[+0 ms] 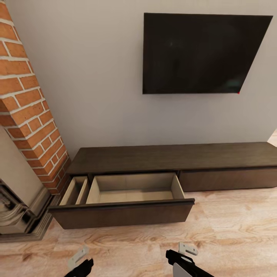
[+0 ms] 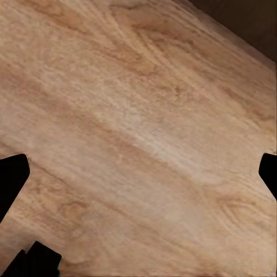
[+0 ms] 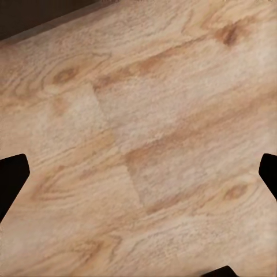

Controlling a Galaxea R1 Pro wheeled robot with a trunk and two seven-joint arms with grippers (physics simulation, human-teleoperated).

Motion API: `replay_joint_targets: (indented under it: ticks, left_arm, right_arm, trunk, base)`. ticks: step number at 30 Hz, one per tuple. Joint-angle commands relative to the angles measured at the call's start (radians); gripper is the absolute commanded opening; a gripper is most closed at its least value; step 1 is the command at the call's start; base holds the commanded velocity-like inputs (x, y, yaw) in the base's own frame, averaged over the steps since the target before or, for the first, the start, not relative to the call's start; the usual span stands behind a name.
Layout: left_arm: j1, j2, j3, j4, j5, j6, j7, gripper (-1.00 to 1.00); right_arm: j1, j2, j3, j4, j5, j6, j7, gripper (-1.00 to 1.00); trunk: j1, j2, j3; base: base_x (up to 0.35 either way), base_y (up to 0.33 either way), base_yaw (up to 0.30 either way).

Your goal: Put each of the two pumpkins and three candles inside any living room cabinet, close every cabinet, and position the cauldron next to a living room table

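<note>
The long, low dark brown cabinet (image 1: 169, 156) stands against the wall in the head view. Its left drawer (image 1: 123, 213) is pulled out over the floor, and the pale inside (image 1: 134, 190) holds nothing. The drawer to its right (image 1: 227, 179) is closed. My left gripper (image 1: 81, 262) and right gripper (image 1: 184, 254) hang low in front of the drawer, above the wooden floor. In both wrist views the fingertips (image 2: 11, 176) (image 3: 11, 176) stand wide apart with bare floor between them, so both are open and empty. The pumpkins, candles, cauldron and table are out of view.
A red brick column (image 1: 27, 104) and a grey stone fireplace surround (image 1: 17, 204) stand left of the cabinet, close to the open drawer's corner. A black TV (image 1: 200, 54) hangs on the wall above. Light wooden floor (image 1: 231, 227) spreads to the right.
</note>
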Motion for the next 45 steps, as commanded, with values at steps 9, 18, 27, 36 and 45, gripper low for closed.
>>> replay_joint_targets:
  ticks: [9,18,27,36,45]
  left_arm:
    - [-0.001,0.001,-0.005,-0.003,0.014,0.067,0.010,1.00]
    - [-0.001,0.002,-0.005,-0.002,0.014,0.068,0.009,1.00]
    - [-0.001,0.002,-0.005,-0.002,0.014,0.068,0.009,1.00]
    - [-0.001,0.002,-0.005,-0.002,0.014,0.068,0.009,1.00]
    - [-0.001,0.002,-0.005,-0.002,0.014,0.068,0.009,1.00]
  right_arm:
    - [-0.001,0.000,0.008,0.010,-0.010,-0.004,-0.005,1.00]
    - [-0.001,0.003,0.008,0.011,-0.010,0.000,-0.005,1.00]
    - [-0.001,0.004,0.008,0.011,-0.010,0.004,-0.005,1.00]
    - [-0.001,0.004,0.008,0.011,-0.009,0.006,-0.004,1.00]
    - [-0.001,0.006,0.009,0.011,-0.009,0.007,-0.004,1.00]
  trunk:
    - [-0.035,0.063,0.027]
    - [-0.069,0.126,0.056]
    - [-0.104,0.189,0.084]
    - [-0.138,0.252,0.112]
    - [-0.173,0.315,0.140]
  base:
    - [0.000,0.000,0.000]
    - [-0.093,0.009,0.000]
    - [-0.021,0.003,0.000]
    - [0.000,0.000,0.000]
    - [-0.092,0.019,0.000]
